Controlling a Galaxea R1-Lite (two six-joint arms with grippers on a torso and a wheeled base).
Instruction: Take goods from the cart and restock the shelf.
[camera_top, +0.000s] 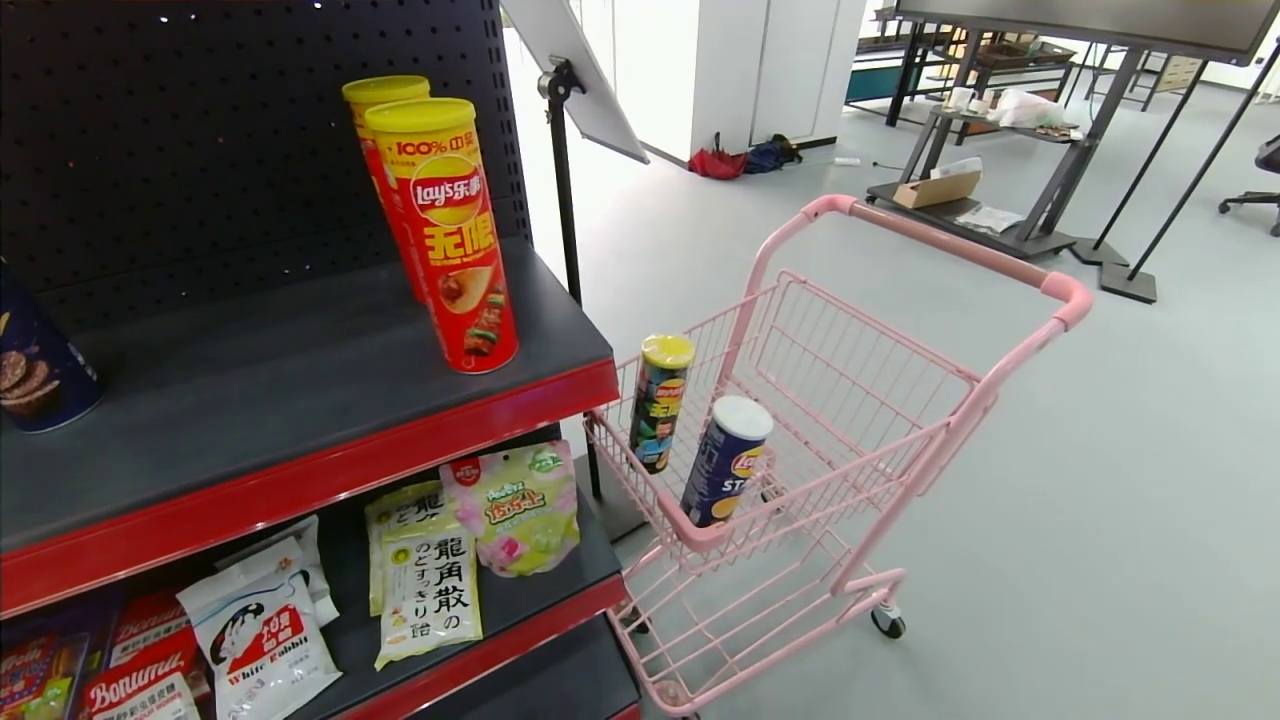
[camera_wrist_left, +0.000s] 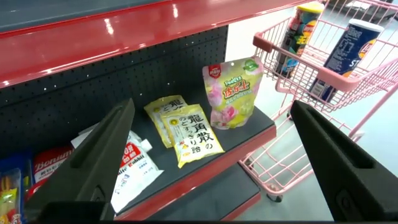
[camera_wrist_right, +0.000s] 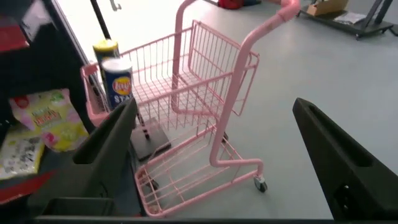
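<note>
The yellow-lidded can (camera_top: 660, 400) and blue can (camera_top: 725, 460) are standing in the corner of the cart (camera_top: 940, 240) nearest the shelf (camera_top: 250, 400). The head view is taking in two red cans (camera_top: 455, 235) at the top board's right end — the left wrist view, packets (camera_wrist_left: 193, 137) on the board beneath. Left gripper (camera_wrist_left: 208, 115) and right gripper (camera_wrist_right: 212, 106) are hanging spread wide, holding nothing.

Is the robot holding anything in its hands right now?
No, nothing is held. The left gripper and the right gripper are both open, with nothing between their fingers.
</note>
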